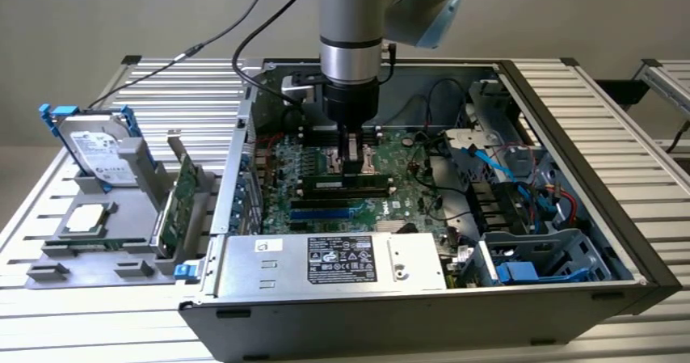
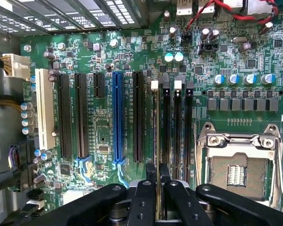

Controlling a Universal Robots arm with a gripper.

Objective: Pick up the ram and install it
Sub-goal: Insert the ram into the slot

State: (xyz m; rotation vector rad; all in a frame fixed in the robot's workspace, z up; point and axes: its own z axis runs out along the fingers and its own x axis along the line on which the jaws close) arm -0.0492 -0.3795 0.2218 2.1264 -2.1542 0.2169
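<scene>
We judge the step in hand to be the install itself, with the pick-up already done. In the wrist view the gripper [image 2: 158, 178] is clamped on the ram [image 2: 158, 132], which we see edge-on as a thin strip. The strip runs along the first of the four memory slots [image 2: 178, 132], the one nearest the long black card slots, and ends at a white clip [image 2: 154, 84]. In the exterior view the gripper [image 1: 354, 165] reaches straight down inside the open computer case [image 1: 561, 120]. There the ram [image 1: 323, 183] lies level along the slots on the motherboard [image 1: 410, 169]. We cannot tell whether it is fully home or only resting in the mouth of the slot.

In our judgement, seating it calls for a straight, even push with the stick kept upright and in line with the slot. The end clips also have to catch. A tilt could jam one end or strain the board.

As for writing, the power supply [image 1: 270, 274] carries a black and white label [image 1: 339, 259], and the hard drive [image 1: 97, 149] standing in the rack outside the case, toward the exterior view's left, has a pale sticker. Small white print runs beside the slots on the motherboard [image 2: 104, 61]. We can read little of it, but we see the brand name Dell on the motherboard.
</scene>
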